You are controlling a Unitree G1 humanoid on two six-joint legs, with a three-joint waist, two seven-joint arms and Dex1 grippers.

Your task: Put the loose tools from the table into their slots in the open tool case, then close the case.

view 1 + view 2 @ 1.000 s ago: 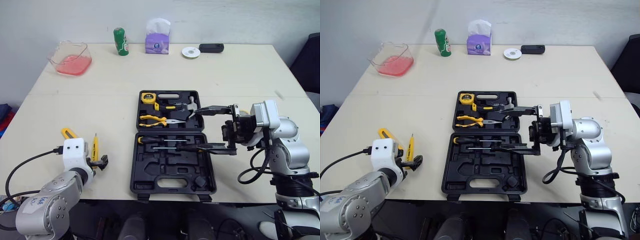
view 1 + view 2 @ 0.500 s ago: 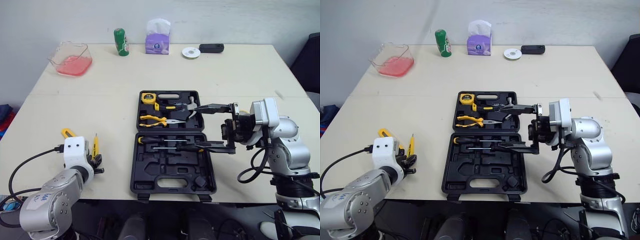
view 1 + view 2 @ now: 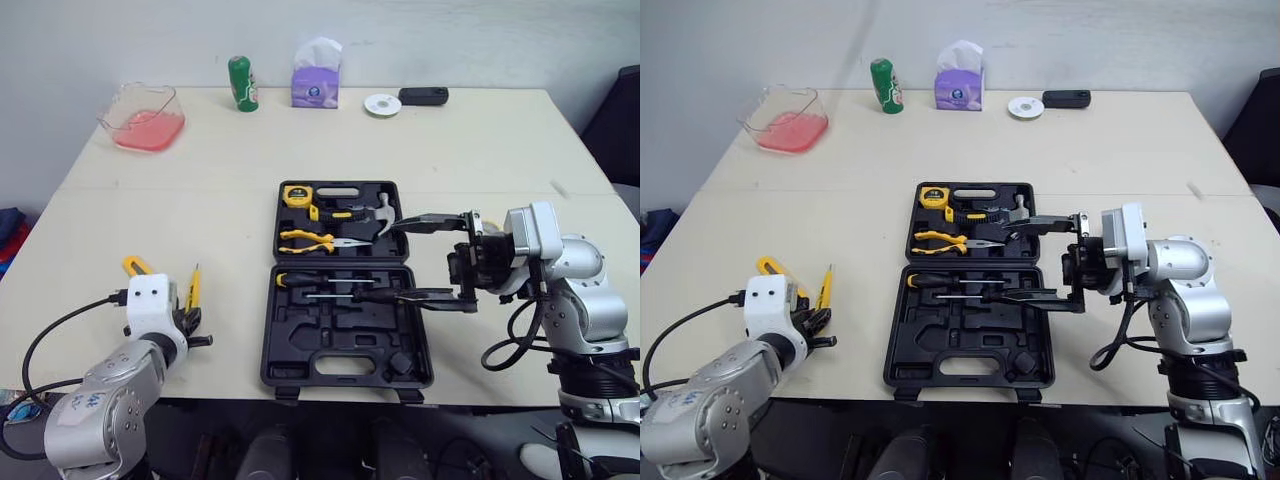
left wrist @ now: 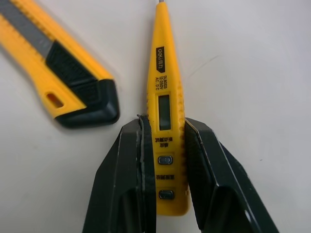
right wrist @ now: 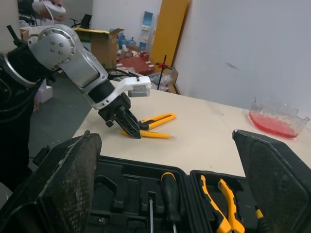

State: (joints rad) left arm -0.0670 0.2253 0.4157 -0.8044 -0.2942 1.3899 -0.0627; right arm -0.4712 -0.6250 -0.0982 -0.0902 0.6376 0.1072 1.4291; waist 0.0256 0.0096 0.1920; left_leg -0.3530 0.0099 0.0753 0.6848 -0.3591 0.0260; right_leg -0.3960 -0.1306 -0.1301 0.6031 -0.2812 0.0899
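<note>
Two loose tools lie on the table [image 3: 480, 150] near its front left corner: one tester [image 4: 163, 73] and one knife [image 4: 63, 73], just beside each other. The left gripper [image 4: 165, 127] pinches the tester between both fingers. One open case [image 3: 350, 345] sits mid-table. The right gripper [image 3: 397, 260] hovers over its right edge, jaws spread wide, holding nothing.

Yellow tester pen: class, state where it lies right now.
In the left eye view the yellow tester pen lies on the table on the robot's left, clasped by the left gripper, beside the utility knife.
</note>
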